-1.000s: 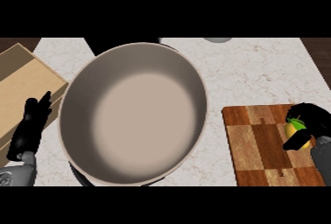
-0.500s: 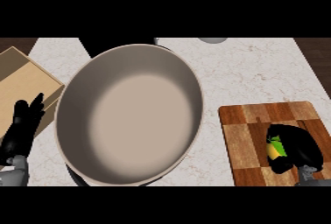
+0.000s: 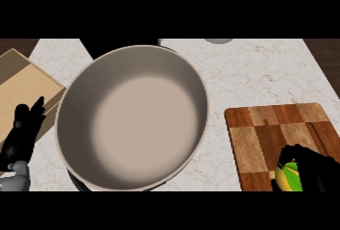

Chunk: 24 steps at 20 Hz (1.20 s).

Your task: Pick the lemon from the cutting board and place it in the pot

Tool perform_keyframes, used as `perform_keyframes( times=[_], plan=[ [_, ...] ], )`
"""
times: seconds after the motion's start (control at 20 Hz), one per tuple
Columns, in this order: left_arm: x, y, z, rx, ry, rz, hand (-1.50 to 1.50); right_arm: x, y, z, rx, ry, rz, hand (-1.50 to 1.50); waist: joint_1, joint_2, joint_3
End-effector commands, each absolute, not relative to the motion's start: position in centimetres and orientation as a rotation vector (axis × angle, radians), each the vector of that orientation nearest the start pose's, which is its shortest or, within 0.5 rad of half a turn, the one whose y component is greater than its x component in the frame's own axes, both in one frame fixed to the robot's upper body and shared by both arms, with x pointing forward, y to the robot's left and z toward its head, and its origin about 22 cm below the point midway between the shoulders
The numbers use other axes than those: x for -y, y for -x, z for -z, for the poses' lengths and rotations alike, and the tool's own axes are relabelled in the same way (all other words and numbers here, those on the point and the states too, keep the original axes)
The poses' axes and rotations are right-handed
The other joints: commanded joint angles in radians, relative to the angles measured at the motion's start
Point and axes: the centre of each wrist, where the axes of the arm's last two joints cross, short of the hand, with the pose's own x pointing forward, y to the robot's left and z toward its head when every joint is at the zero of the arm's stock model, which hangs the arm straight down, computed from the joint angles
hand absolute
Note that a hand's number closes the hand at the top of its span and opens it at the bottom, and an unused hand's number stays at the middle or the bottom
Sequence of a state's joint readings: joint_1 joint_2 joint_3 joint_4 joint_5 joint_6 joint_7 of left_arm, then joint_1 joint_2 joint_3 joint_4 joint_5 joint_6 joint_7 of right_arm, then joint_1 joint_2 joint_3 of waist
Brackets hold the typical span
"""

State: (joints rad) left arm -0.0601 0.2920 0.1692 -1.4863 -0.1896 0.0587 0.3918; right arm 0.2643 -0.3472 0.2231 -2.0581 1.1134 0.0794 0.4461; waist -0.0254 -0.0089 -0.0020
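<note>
In the head view, a large oval grey pot (image 3: pixel 133 134) with a pale inside fills the centre-left of the frame, standing on the white speckled stone counter (image 3: pixel 266 72). At the lower right lies a brown checkered wooden cutting board (image 3: pixel 266 134). The black right hand (image 3: pixel 312 170) sits at the board's lower right corner, its fingers curled round the yellow-green lemon (image 3: pixel 289 177), which shows only partly at the frame's lower edge, over the board. At the left edge, the black left hand (image 3: pixel 23 137) rests with straight fingers pointing up, beside a tan wooden box (image 3: pixel 20 87) in the upper left
</note>
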Motion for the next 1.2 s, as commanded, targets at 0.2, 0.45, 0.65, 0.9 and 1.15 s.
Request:
perform_keyframes(
  times=[0.2,0.45,0.65,0.9,1.15],
  plan=[
    [-33.0,-25.0,-2.2,1.153,-0.524,0.099,0.00,20.4,-13.6,-16.2,1.718,1.152,-0.627,1.50,0.023,0.001,0.001],
    [-33.7,-25.5,-2.6,1.144,-0.547,0.108,0.00,20.0,-10.8,-20.2,1.843,1.194,-0.621,1.50,0.016,0.002,0.000],
    [-32.2,-25.4,-2.0,1.160,-0.526,0.113,0.00,17.4,-12.2,-21.8,1.839,1.170,-0.664,1.50,0.030,0.004,-0.001],
    [-33.1,-26.2,-2.2,1.163,-0.521,0.108,0.00,12.3,-13.6,-24.3,1.817,1.071,-0.733,1.50,0.030,0.003,-0.002],
    [-33.7,-26.2,-2.3,1.180,-0.518,0.123,0.00,7.5,-17.9,-26.4,1.745,1.034,-0.744,1.50,0.044,0.007,-0.001]
  ],
)
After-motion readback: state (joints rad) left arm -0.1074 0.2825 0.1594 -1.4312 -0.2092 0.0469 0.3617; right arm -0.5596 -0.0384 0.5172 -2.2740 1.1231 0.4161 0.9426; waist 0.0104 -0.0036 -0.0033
